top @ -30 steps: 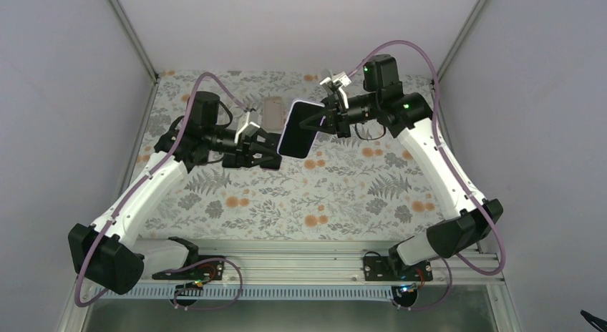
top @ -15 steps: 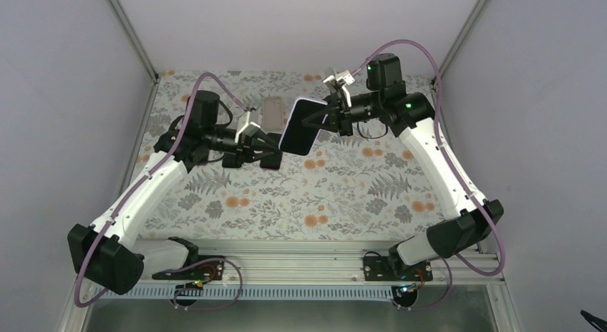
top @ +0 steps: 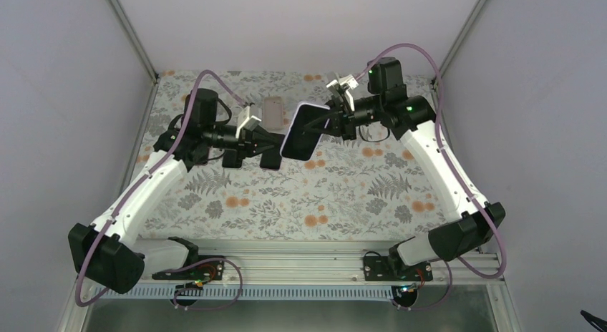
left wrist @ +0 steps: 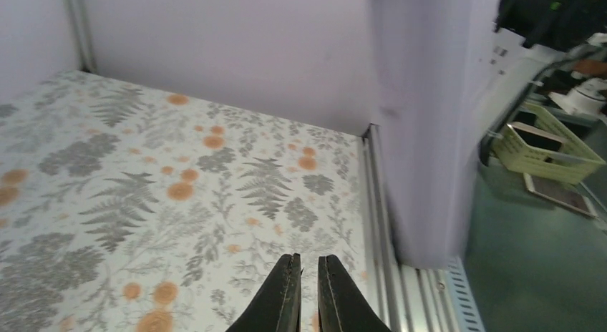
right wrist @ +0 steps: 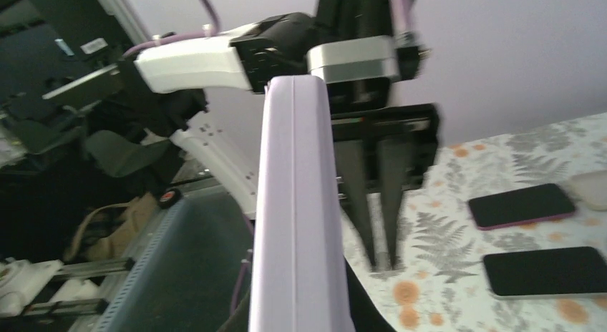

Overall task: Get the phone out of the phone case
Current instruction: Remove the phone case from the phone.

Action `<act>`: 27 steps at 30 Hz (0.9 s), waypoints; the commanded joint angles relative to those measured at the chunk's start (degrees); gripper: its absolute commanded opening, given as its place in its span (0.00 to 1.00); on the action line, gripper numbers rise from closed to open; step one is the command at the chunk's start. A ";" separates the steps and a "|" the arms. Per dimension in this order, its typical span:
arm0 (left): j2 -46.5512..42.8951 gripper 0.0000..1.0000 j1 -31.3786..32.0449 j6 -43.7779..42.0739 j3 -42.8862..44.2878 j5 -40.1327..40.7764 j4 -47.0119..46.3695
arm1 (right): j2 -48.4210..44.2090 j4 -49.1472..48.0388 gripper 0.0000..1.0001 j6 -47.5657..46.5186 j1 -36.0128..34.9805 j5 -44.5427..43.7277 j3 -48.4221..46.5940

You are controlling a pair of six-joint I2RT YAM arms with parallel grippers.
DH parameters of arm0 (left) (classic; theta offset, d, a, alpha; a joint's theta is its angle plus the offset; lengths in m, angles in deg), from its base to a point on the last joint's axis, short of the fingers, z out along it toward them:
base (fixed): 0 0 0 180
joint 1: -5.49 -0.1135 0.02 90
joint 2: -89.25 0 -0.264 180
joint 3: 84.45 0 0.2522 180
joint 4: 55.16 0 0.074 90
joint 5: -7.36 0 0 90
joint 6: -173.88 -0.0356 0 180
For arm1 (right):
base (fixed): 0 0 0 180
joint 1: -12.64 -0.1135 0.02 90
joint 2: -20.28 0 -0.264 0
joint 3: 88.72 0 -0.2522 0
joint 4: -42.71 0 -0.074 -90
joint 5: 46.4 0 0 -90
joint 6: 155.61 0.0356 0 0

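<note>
Two arms were raised over floral desk (top: 343, 196). Right hand (top: 323, 123) was clamped on lilac-cased phone (top: 301, 130), held tilted in mid-air above desk's far middle. Left hand (top: 278, 137) had fingers pressed together, empty, tips just beside phone's left edge; contact unclear. Two dark phones (right wrist: 522, 205) lay flat on desk.

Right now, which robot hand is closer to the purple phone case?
Right. The right gripper holds the phone case up; the left gripper is shut just beside its other edge.
</note>
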 commanded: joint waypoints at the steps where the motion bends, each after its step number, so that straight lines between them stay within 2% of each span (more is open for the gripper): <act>1: 1.26 0.07 -1.12 4.38 0.88 2.92 -6.47 | -2.96 1.44 0.03 0.47 -0.97 8.79 1.01; 8: 1.61 0.09 -1.24 4.54 1.29 -1.70 -6.46 | -2.82 0.90 0.03 0.92 -0.97 7.61 0.85; 13: 0.38 0.26 -1.32 -1.62 2.43 -7.07 0.38 | -2.79 0.96 0.04 1.03 -0.82 6.62 -0.20; 18: -1.31 0.33 -1.35 -9.67 3.51 -8.46 9.43 | -2.71 -0.40 0.04 2.63 -0.27 6.31 -0.12; 23: -2.05 0.42 -1.12 -6.96 3.04 -9.02 7.29 | -2.45 -1.64 0.04 3.86 -0.25 6.53 0.39; 27: -1.36 0.44 0.18 -5.07 4.09 -7.91 5.50 | -2.30 -1.80 0.04 4.11 -0.24 6.07 0.68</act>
